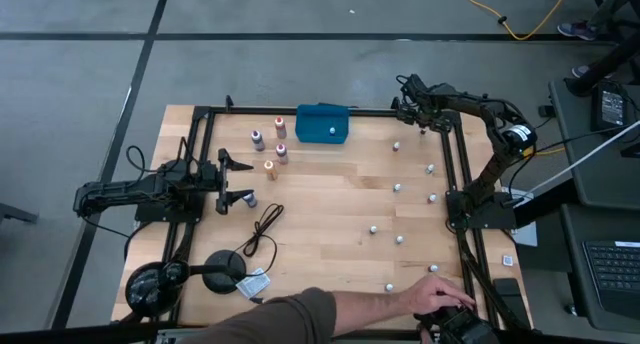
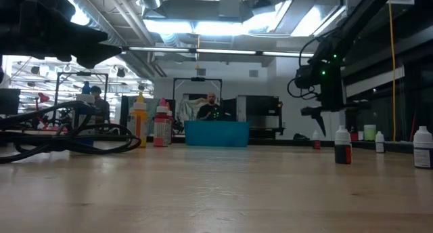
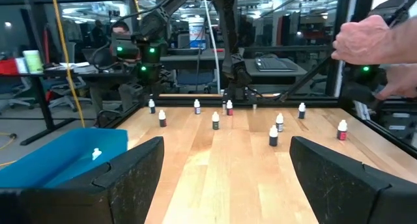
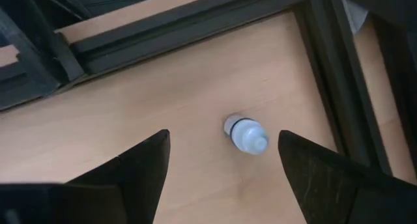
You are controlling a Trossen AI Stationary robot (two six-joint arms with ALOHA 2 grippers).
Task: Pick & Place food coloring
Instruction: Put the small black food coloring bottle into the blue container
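- Left gripper (image 1: 247, 180), fingers spread and empty, waiting at table's nine o'clock.
- Teal tray (image 1: 322, 125) at twelve o'clock.
- Right gripper (image 1: 422, 125), fingers apart, hovering above clear food coloring bottle (image 4: 245, 135) at one o'clock; best centred over the bottle before descending.

A: What do you have on the table besides the work items?

B: You have a teal tray (image 1: 322, 123) at the far edge, middle. A black cable (image 1: 263, 229) loops on the wood toward the near left.

A: Anything near you?

B: A person's sleeved arm (image 1: 300, 316) reaches in along the near edge. A keyboard (image 1: 611, 267) sits off the table, on the right.
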